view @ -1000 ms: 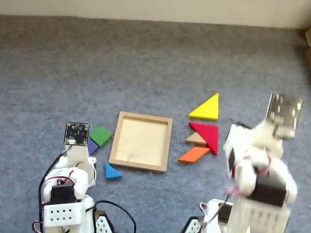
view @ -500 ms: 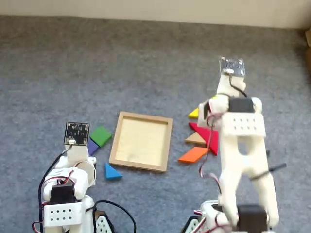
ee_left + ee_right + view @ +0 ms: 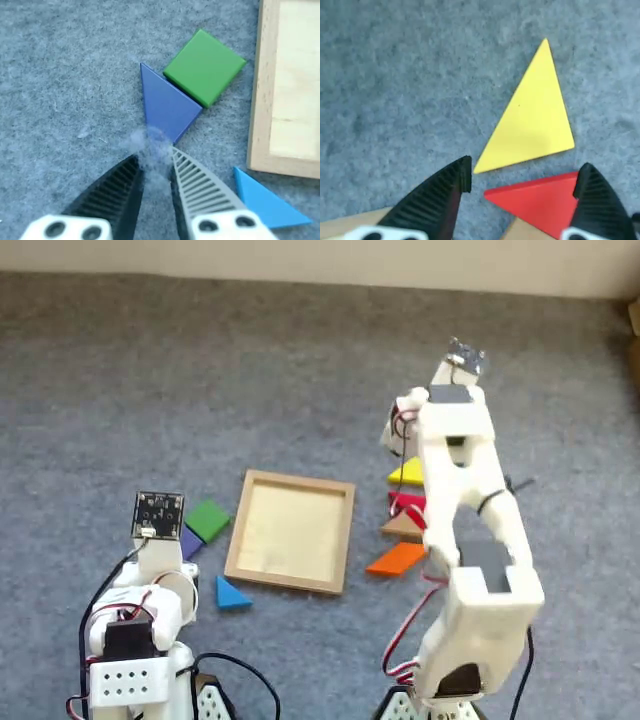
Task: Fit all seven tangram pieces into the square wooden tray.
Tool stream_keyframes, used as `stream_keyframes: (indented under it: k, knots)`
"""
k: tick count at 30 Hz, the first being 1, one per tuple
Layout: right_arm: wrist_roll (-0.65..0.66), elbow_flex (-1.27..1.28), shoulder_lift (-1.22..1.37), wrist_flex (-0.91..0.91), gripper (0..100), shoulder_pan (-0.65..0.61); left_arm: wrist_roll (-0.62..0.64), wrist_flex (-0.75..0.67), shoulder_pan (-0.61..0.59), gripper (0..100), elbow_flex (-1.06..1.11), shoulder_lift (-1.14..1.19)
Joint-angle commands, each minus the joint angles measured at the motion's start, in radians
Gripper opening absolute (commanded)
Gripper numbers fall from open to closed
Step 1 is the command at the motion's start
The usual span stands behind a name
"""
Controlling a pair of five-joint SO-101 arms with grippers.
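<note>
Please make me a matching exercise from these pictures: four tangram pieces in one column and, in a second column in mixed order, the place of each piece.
Pieces
1. green square
2. yellow triangle
3. light blue triangle
4. orange parallelogram

Places
A. just off the tray's left corner on the robot's side
B. right of the tray, beside the tan piece
C. just ahead of the open right gripper, next to the red triangle
D. left of the tray, against the dark blue triangle

Pairs: 1-D, 2-C, 3-A, 4-B

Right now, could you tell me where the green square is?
In the high view, the green square lies just left of the wooden tray, touching the purple triangle.
</note>
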Motion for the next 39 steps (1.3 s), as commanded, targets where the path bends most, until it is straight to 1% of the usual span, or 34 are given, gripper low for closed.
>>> stream_keyframes:
  k: [1,7,10,13,19,23,25,31,39]
  knots:
    - [-0.061,-0.142,0.074,-0.018,32.1,-0.004,-0.003,-0.014,0.01,8,0.027,-0.01]
    - [-0.071,-0.213,0.168,-0.016,32.1,0.025,-0.003,-0.014,0.01,8,0.027,-0.01]
    - [-0.072,-0.217,0.188,-0.018,32.1,0.039,-0.003,-0.014,0.01,8,0.027,-0.01]
    - [-0.11,-0.22,0.196,-0.018,32.1,0.058,-0.003,-0.014,0.01,8,0.027,-0.01]
    - [-0.109,-0.22,0.197,-0.018,32.1,0.073,-0.003,-0.014,0.01,8,0.027,-0.01]
    - [0.002,-0.222,0.199,-0.016,32.1,0.07,-0.003,-0.014,0.01,8,0.027,-0.01]
    - [0.032,-0.222,0.2,-0.019,32.1,0.068,-0.003,-0.014,0.01,8,0.027,-0.01]
    - [0.038,-0.222,0.203,-0.024,32.1,0.039,-0.003,-0.014,0.01,8,0.027,-0.01]
    - [0.04,-0.231,0.257,-0.025,32.1,0.041,-0.003,-0.014,0.01,8,0.027,-0.01]
